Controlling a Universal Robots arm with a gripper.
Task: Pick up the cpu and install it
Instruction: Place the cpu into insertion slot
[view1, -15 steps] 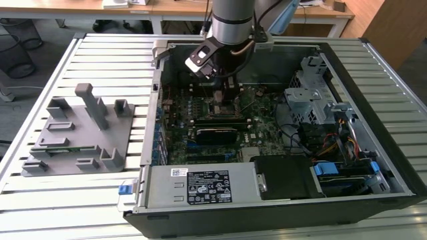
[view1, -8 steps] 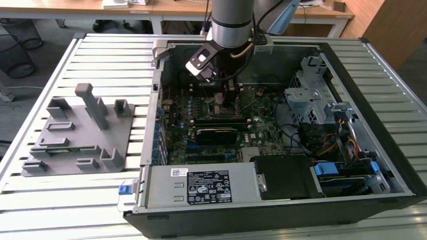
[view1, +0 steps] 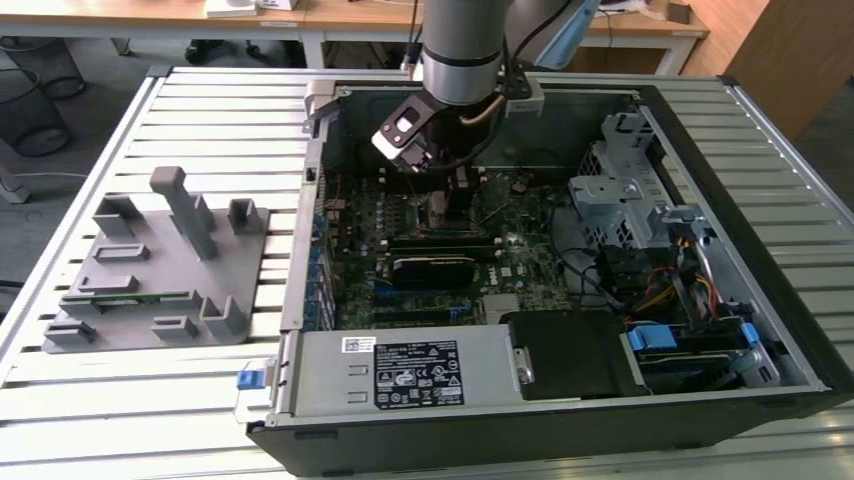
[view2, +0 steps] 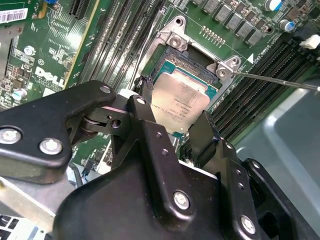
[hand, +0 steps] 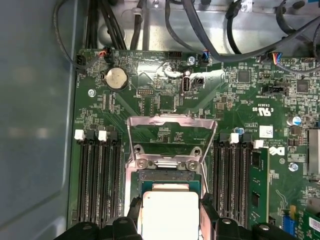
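Now fingers (view2: 202, 132) pinching cpu (view2: 180, 100) at open socket (view2: 190, 62); memory slots (hand: 97, 180) flank both sides.

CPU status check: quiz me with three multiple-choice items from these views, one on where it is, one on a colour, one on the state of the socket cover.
1. Where is the cpu?
A. On the grey fixture outside the case.
B. Between the fingers of the hand, over the socket.
C. On top of the power supply.

2. What colour is the cpu's top?
A. Green.
B. Blue.
C. Silver-grey.

3. How does the socket's metal cover frame stand?
A. Swung open.
B. Shut over the cpu.
C. Lying outside the case.

Answers:
1 B: both wrist views show black fingers flanking it over the socket.
2 C: its metal top shows pale grey.
3 A: the first wrist view shows the frame raised behind the socket.
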